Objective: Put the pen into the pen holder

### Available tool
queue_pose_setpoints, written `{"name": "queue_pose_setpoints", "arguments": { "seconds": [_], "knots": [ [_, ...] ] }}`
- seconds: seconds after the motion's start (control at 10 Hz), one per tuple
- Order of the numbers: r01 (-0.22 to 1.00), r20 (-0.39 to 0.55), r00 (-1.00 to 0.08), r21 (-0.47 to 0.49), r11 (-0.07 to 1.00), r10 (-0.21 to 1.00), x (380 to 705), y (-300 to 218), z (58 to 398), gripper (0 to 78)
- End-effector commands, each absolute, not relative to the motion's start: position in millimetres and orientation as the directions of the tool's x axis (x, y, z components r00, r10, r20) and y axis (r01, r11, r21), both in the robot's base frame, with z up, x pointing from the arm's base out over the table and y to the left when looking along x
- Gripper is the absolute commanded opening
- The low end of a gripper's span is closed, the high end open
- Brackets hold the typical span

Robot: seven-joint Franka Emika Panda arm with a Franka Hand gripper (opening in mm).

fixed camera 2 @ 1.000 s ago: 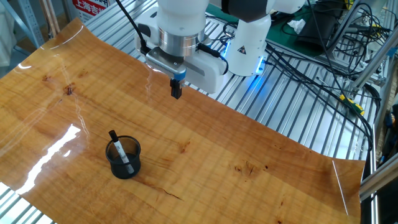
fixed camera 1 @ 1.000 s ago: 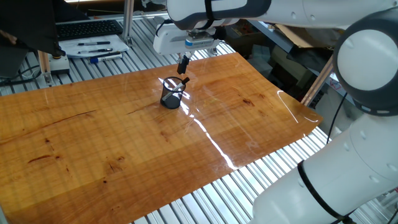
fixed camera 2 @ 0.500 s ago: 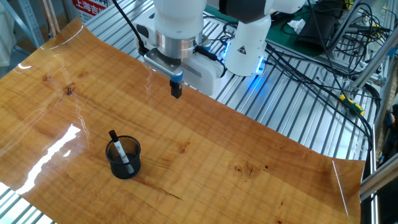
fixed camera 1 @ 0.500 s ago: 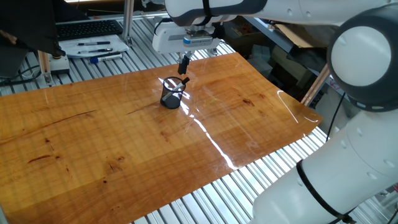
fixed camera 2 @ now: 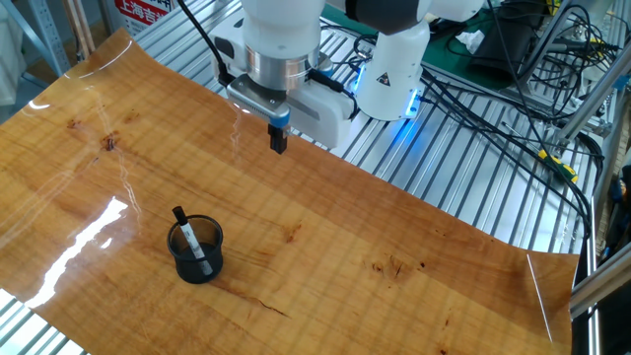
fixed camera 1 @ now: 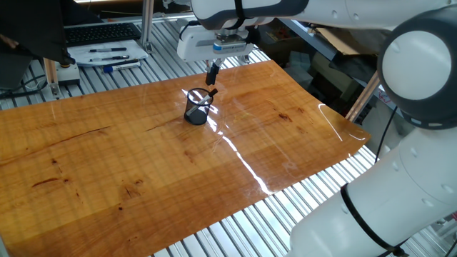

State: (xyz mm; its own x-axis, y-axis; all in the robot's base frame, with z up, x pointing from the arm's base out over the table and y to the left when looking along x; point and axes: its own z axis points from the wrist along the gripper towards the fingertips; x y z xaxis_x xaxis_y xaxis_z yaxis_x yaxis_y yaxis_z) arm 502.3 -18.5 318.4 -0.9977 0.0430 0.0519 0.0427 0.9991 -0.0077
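I see the pen holder [fixed camera 2: 196, 249] standing upright on the wooden board [fixed camera 2: 394, 266]. It is a small black mesh cup with a shiny rim. The pen [fixed camera 2: 189, 240] is inside it. The pen is white with a black cap and leans to one side, and its top end sticks up over the rim. In the one fixed view the cup [fixed camera 1: 196, 108] sits near the far side of the board [fixed camera 1: 107, 164], and the pen [fixed camera 1: 205, 99] leans toward the right.

My gripper [fixed camera 2: 278, 141] is up in the air, well apart from the cup. In the other fixed view it hangs above the far edge of the board, and the cup is nearer to the camera and a bit to the left. In the one fixed view the gripper [fixed camera 1: 211, 74] hangs just above and behind the cup. It does not touch the cup or the pen.

The fingers [fixed camera 2: 278, 144] point straight down. They look pressed close together, like one dark stick, and nothing is between them. The hand is empty.

The white arm [fixed camera 2: 281, 39] comes down from above, with its wrist standing straight up over the gripper. In the one fixed view the big white part of the arm [fixed camera 1: 400, 128] fills the right side.

Behind the board I see some pens on a tray [fixed camera 1: 107, 56] on the metal table [fixed camera 1: 300, 207]. In the other fixed view the robot base [fixed camera 2: 391, 69] glows blue, with black cables [fixed camera 2: 493, 99] lying beside it.
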Motion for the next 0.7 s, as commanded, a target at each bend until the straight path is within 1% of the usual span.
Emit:
{"name": "queue_pose_setpoints", "arguments": {
  "seconds": [0.1, 0.7],
  "knots": [
    [0.035, 0.051, -0.998, -0.007, 0.999, 0.035, 501.9, -18.7, 319.5, 1.1],
    [0.041, 0.052, -0.998, -0.023, 0.999, 0.043, 492.9, -19.0, 317.1, 1.1]
  ]
}}
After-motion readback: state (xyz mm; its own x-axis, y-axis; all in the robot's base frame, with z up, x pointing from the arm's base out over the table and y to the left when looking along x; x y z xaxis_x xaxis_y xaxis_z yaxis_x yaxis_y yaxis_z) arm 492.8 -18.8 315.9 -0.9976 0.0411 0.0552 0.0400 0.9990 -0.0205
